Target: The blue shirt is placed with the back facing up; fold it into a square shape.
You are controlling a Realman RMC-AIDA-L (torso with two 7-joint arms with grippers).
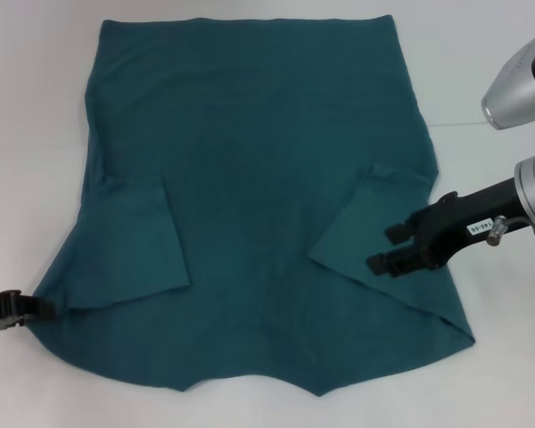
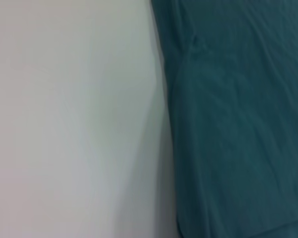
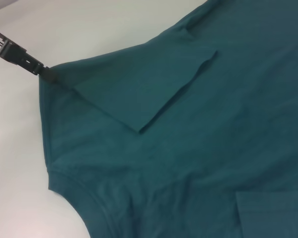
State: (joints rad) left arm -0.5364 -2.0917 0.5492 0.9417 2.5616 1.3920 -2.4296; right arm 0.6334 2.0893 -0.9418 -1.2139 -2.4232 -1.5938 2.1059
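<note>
The blue shirt lies flat on the white table, both sleeves folded inward, so the sleeve step looks done. The right gripper hovers open over its sleeve. The left gripper touches the shoulder edge; whether it grips cannot be told, most being cut off. Next likely: lengthwise folds.

blue shirt hem fully in view, left gripper jaws partly cut off by image border
</note>
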